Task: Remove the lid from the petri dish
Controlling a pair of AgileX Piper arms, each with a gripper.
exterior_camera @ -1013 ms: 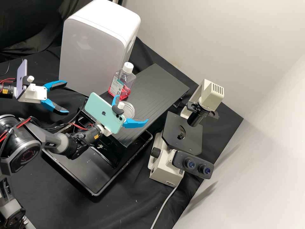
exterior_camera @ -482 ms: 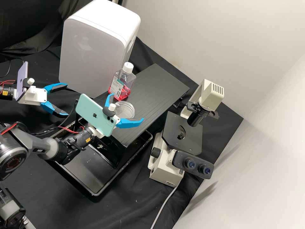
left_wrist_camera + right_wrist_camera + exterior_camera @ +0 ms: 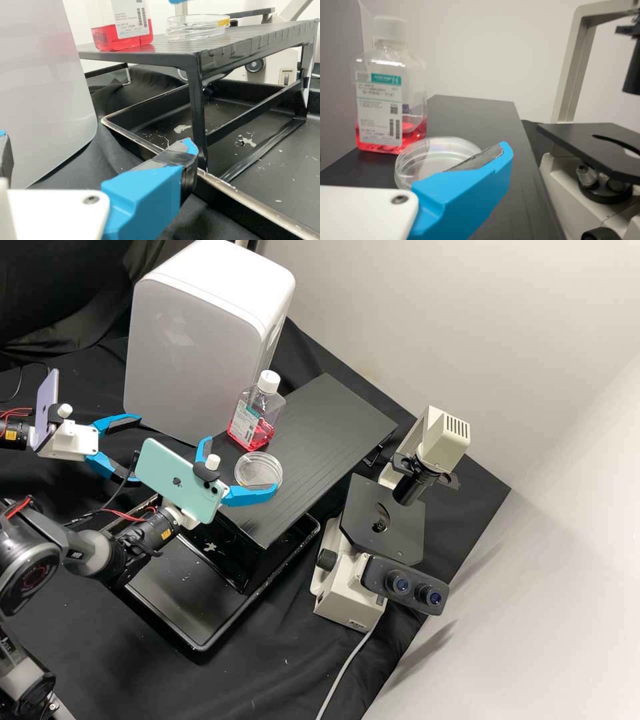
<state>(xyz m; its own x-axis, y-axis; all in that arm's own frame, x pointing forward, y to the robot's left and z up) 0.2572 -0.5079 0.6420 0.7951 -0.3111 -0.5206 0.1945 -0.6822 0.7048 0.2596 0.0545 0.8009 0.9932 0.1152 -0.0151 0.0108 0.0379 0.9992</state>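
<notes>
The right gripper [image 3: 238,464] has its blue fingers spread wide and holds nothing. The clear round plastic petri dish [image 3: 260,471] sits just ahead of its fingertips on the black slatted metal shelf [image 3: 333,420]. The left gripper [image 3: 130,445] is spread too, with the dish well beyond it.

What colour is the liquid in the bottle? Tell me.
Red; the liquid sits low in the bottle. It shows best in the right wrist view.
</notes>
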